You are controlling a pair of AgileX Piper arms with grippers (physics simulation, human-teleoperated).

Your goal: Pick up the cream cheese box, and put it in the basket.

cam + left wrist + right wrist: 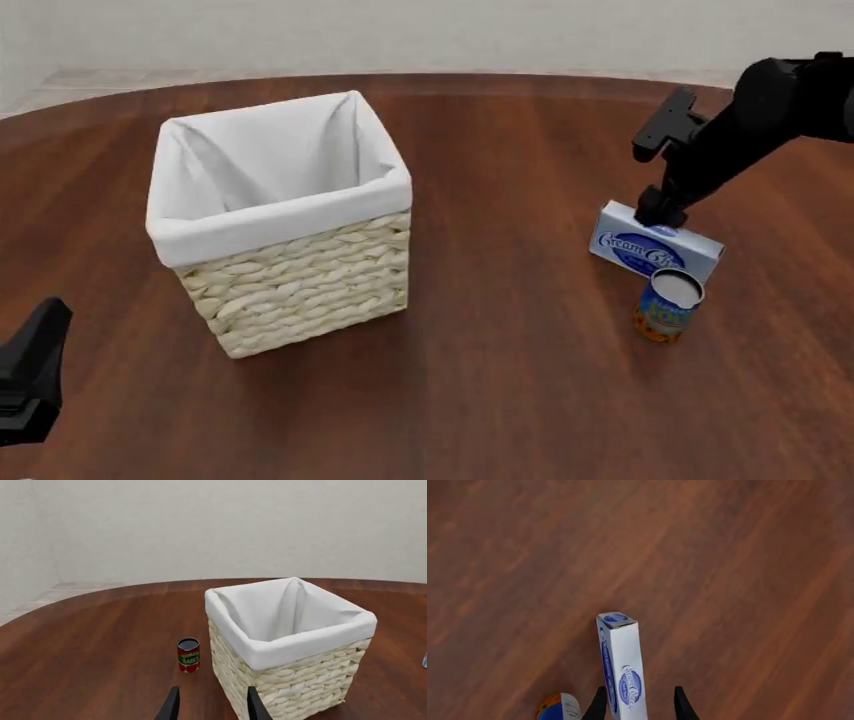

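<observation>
Currently, on the left wrist view, I see the basket [290, 645] standing just ahead of the left fingers [172, 706], with a small red sauce can [188, 655] beside its wall. Both tips are parted at a moderate width and hold nothing. No carton lies inside the liner, so the placing step is not done.

On the front view, the right gripper [657, 212] reaches down onto the upper edge of the cream cheese box [654, 247], which stands on its long edge on the tabletop [507, 330], well apart from the basket [280, 235]. A blue-and-orange can [666, 305] stands just beside the box. I judge the grasp step is in hand; lift, carry and release remain.

On the right wrist view, the box [620, 667] sits between the right fingers [682, 705], the left tip close to one broad face, the right tip clear of the other. The tips appear set wider than the box is thick; they do not press both faces.
</observation>
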